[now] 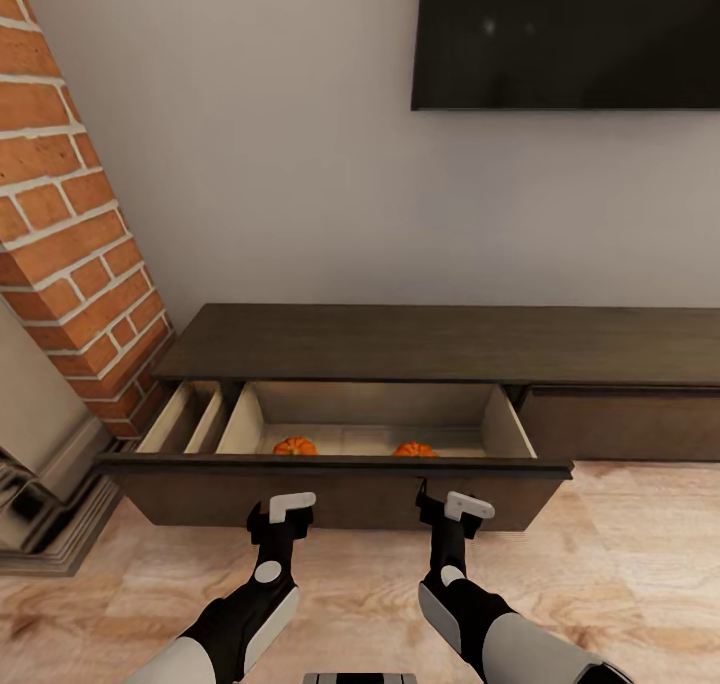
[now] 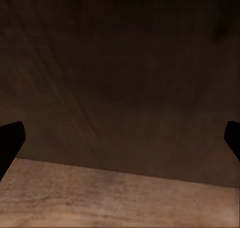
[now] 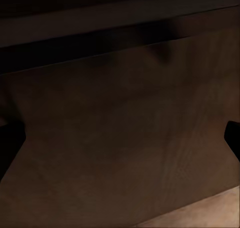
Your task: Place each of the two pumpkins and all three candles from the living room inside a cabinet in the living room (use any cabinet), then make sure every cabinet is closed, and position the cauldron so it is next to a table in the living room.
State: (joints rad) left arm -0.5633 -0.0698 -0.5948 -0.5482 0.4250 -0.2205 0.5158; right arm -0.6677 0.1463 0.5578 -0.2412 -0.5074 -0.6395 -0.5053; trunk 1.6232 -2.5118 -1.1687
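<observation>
Dark-brown drawer front [image 1: 340, 494] spans frame centre, long axis left-right — both pumpkins [image 1: 295, 447] [image 1: 414, 450] inside. Left gripper [image 1: 281, 520] and right gripper [image 1: 452, 515], fingers apart, face it squarely, equally near.

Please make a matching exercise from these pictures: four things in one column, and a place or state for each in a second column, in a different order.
Things:
1. pumpkins
2. drawer
3. television
4. brick column

Places or states:
A. mounted on the wall above the cabinet
B. pulled out, open
C. left of the cabinet
D. lying inside the drawer

Pairs: 1-D, 2-B, 3-A, 4-C
</observation>
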